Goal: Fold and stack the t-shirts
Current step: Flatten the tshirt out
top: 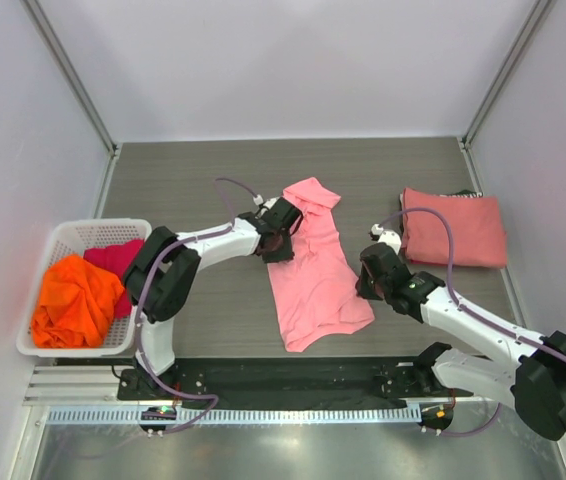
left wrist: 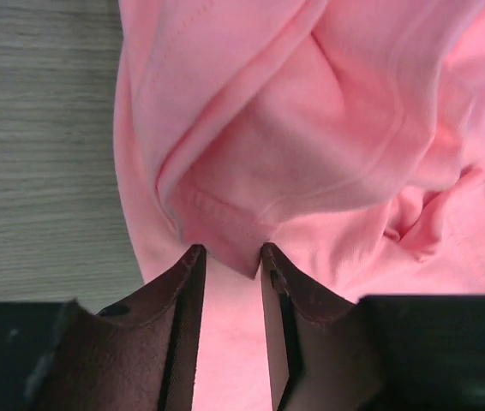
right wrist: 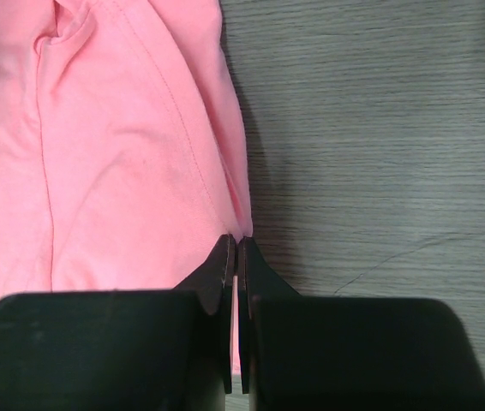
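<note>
The light pink t-shirt (top: 315, 275) lies flat and lengthwise in the middle of the table, its top end bunched at the back. My left gripper (top: 281, 240) is at the shirt's upper left edge. Its jaws (left wrist: 230, 250) stand partly open, and a corner of the sleeve hem (left wrist: 225, 214) pokes between the tips. My right gripper (top: 365, 283) sits at the shirt's right edge, shut (right wrist: 233, 241) on that side of the pink cloth (right wrist: 114, 154). A darker salmon-red t-shirt (top: 458, 228) lies folded at the back right.
A white lattice basket (top: 63, 232) stands at the left table edge holding an orange shirt (top: 73, 300) and a magenta one (top: 113, 258). Grey walls close in the back and both sides. A black rail (top: 283, 375) runs along the near edge by the arm bases.
</note>
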Controlling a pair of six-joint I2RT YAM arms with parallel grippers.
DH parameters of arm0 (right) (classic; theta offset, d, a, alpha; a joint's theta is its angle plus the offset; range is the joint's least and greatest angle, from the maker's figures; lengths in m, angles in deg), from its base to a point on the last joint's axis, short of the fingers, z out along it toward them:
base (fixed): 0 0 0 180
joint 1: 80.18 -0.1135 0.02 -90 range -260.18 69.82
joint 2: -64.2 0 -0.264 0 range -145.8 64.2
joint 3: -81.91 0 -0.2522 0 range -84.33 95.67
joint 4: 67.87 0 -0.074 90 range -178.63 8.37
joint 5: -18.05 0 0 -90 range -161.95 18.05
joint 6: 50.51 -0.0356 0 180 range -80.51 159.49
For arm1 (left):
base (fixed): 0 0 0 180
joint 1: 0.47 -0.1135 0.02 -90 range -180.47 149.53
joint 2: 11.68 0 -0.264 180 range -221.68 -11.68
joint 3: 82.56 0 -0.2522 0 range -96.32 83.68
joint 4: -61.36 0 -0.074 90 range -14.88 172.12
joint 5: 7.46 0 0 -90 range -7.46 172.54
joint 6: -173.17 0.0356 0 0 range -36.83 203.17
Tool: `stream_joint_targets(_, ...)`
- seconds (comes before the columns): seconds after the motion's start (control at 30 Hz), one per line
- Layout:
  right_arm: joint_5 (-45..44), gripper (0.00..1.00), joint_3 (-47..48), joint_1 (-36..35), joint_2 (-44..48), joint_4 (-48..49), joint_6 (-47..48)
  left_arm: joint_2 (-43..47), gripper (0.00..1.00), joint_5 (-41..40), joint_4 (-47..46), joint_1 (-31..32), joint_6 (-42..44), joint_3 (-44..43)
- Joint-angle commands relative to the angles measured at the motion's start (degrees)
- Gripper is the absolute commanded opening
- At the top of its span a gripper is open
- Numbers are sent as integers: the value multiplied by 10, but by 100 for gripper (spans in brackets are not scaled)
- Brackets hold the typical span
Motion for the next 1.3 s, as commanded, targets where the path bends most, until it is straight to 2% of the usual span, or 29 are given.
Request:
stream_joint_targets(0.0,-4,1,6,2,14,5,6,-10,32,-18,-16,-12,5,-30)
stream_joint_targets(0.1,-3,1,6,3,11,6,5,-13,24,-27,-17,-14,10,-35)
stream_joint_targets(0.13,-5,1,6,2,9,7,6,-16,15,-24,-16,-16,12,-37)
stream_joint_targets(0.23,-10,1,11,2,3,5,8,-18,0,-18,-9,-25,19,-48)
stream_joint_targets(0.53,-45,3,35,4,-36,1,15,91,0,-43,40,-95,57,-20)
stream_joint_targets(0.67,-66,4,45,6,-29,-7,15,160,0,-22,41,-142,65,17)
stream_joint_targets(0.77,-90,5,58,12,-9,-20,19,218,0,-24,63,-183,72,35)
stream_joint_targets(0.93,-123,4,109,36,-4,-55,46,342,0,-30,106,-296,73,64)
stream_joint_targets(1.07,-120,6,164,63,-7,-75,76,415,0,-90,125,-300,43,85)
stream_joint_targets(1.13,-97,7,165,62,-4,-77,86,433,0,-103,132,-300,31,101)
stream_joint_targets(1.27,-20,15,127,63,-17,-61,89,479,0,-121,137,-300,14,148)
